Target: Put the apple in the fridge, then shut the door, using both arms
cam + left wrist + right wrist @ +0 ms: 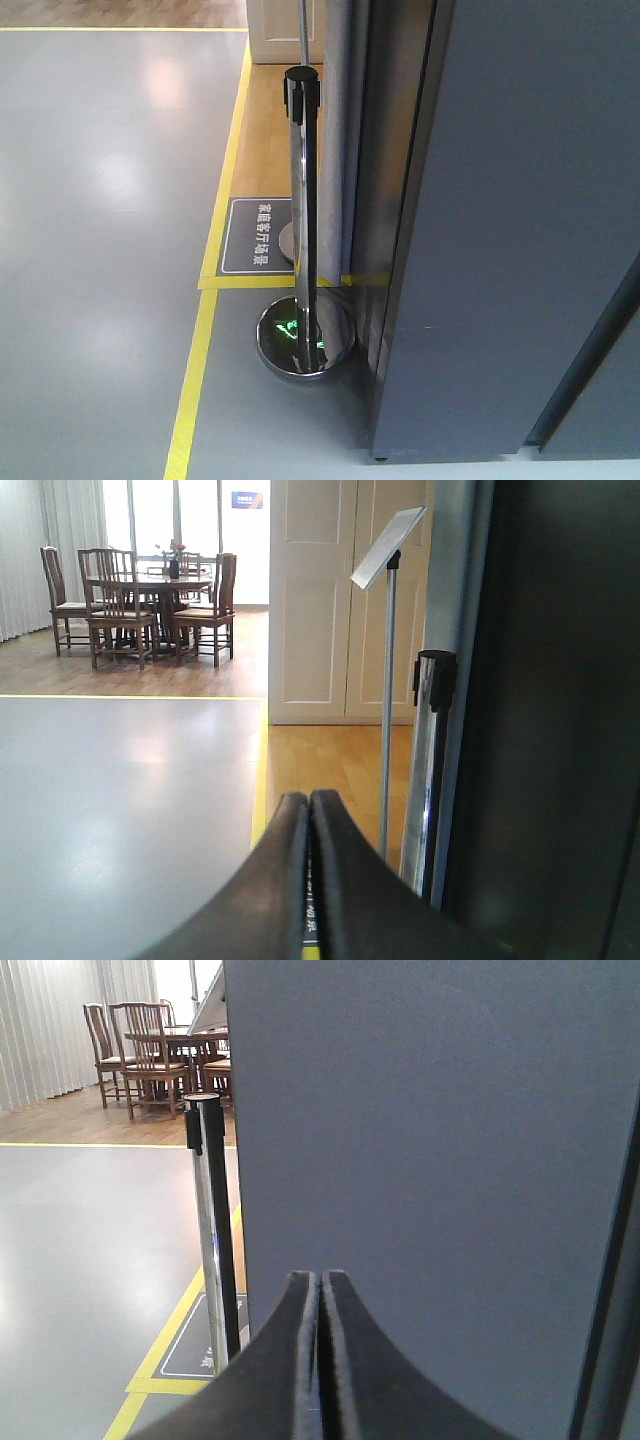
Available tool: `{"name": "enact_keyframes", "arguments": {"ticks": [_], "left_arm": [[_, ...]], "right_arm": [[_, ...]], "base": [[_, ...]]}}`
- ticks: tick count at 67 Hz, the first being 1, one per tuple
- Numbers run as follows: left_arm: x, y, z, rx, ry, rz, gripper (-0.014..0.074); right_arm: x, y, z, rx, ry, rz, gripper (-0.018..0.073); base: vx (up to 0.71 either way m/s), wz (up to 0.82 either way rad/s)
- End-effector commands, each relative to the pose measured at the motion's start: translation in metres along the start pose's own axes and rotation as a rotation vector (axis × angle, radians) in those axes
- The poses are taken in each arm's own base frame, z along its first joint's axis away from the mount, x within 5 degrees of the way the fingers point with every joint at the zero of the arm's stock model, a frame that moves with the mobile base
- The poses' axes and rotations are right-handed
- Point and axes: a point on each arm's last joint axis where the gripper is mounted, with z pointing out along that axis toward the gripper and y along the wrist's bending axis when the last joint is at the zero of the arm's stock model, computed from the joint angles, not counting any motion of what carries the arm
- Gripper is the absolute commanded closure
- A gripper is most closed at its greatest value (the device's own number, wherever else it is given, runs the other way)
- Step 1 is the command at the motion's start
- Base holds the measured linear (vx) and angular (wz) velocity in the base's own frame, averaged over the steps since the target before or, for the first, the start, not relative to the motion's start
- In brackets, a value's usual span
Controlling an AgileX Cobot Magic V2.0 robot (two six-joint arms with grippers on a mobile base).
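Note:
The apple is out of view in every frame. A tall dark-grey flat surface (500, 220) fills the right of the front view, with a dark slanted seam near its lower right. It also fills most of the right wrist view (430, 1130). I cannot tell whether it is the fridge, its door or a plain panel; no white interior shows. My left gripper (309, 798) is shut with nothing in it, pointing over the floor beside a dark surface (560, 720). My right gripper (321, 1278) is shut and empty, close in front of the grey surface.
A chrome barrier post (303, 200) with a round base (306, 340) stands just left of the grey surface. A slim sign stand (388, 545) rises behind it. Yellow floor tape (195, 380) borders the grey floor. A dining table and chairs (150, 590) stand far back.

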Motion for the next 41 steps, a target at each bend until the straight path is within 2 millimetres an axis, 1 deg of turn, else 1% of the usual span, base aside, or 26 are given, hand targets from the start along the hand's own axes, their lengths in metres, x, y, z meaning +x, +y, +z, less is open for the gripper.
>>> {"name": "enact_keyframes", "arguments": {"ticks": [1,23,41], "left_arm": [[0.0003,0.0004,-0.0006,0.006,-0.067,-0.015,0.0602],[0.0002,0.0004,-0.0007,0.006,-0.069,-0.015,0.0602],[0.0002,0.0026,-0.0008,-0.034,-0.071,-0.012,0.0602]], "right_arm": [[-0.0072,-0.0002,-0.0009,0.003,-0.084,-0.013,0.0561],[-0.0072,-0.0002,-0.0009,0.003,-0.084,-0.013,0.0561],[-0.0072,-0.0002,-0.0009,0.003,-0.084,-0.013,0.0561]], "base": [[0.00,0.00],[0.00,0.00],[0.00,0.00]]}}
